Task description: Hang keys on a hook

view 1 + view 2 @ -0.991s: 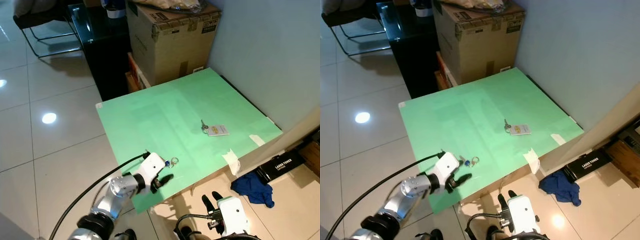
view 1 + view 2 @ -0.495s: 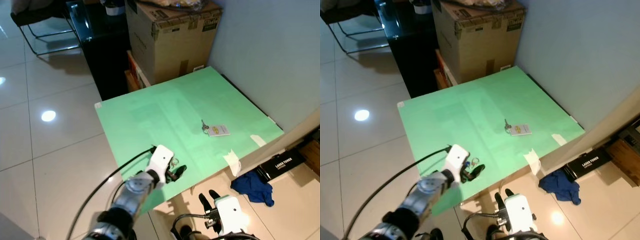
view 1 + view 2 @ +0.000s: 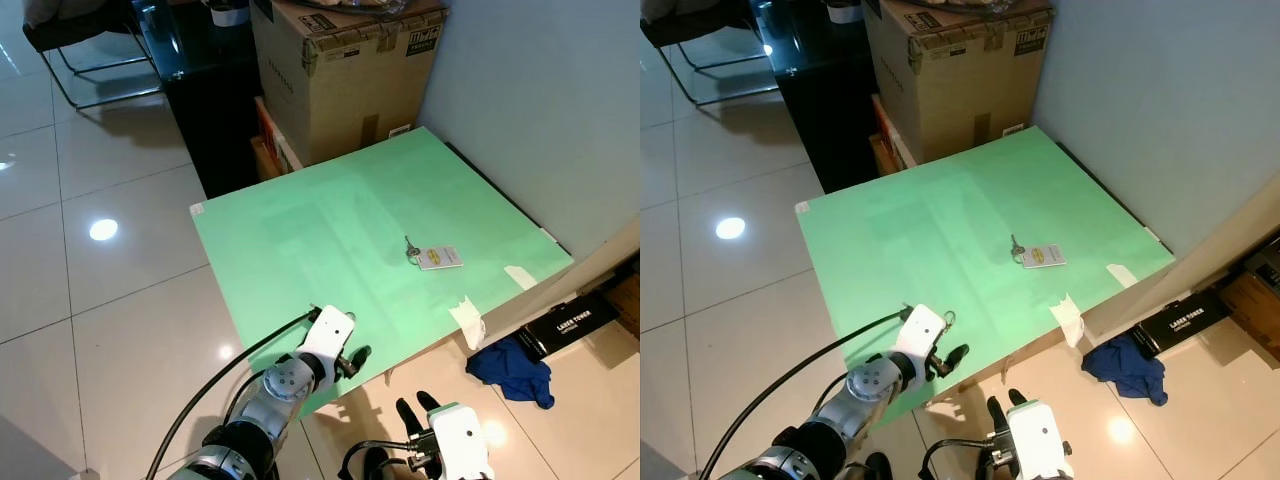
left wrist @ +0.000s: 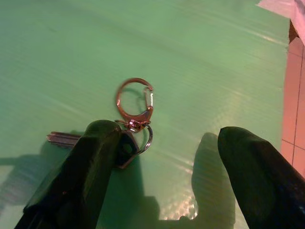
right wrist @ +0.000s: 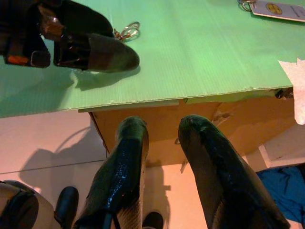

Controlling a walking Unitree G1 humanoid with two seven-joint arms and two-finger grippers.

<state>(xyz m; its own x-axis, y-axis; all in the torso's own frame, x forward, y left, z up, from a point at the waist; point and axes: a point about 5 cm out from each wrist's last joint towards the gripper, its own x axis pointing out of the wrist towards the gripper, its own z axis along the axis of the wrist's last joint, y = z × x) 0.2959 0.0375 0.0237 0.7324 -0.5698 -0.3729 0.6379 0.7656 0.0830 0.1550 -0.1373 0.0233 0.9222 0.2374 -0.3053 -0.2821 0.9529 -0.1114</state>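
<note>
A bunch of keys on a copper clasp ring (image 4: 136,102) lies on the green table top (image 3: 330,220) near its front edge; its ring (image 3: 948,318) peeks out beside the white wrist. My left gripper (image 4: 176,157) is open and low over it. One finger (image 4: 95,167) covers the key end, and the other finger (image 4: 257,176) stands well apart. A second key with a white tag (image 3: 432,257) lies further right. My right gripper (image 3: 418,408) hangs open below the table's front edge, holding nothing.
A big cardboard box (image 3: 340,70) and a black cabinet (image 3: 200,80) stand behind the table; a grey wall runs along its right. White tape scraps (image 3: 467,320) hang at the front edge. A blue cloth (image 3: 510,365) and a black carton (image 3: 570,322) lie on the tiles.
My left gripper has moved right from beside the key ring to over it, and the clasp now lies just ahead of one fingertip. The right gripper has barely moved.
</note>
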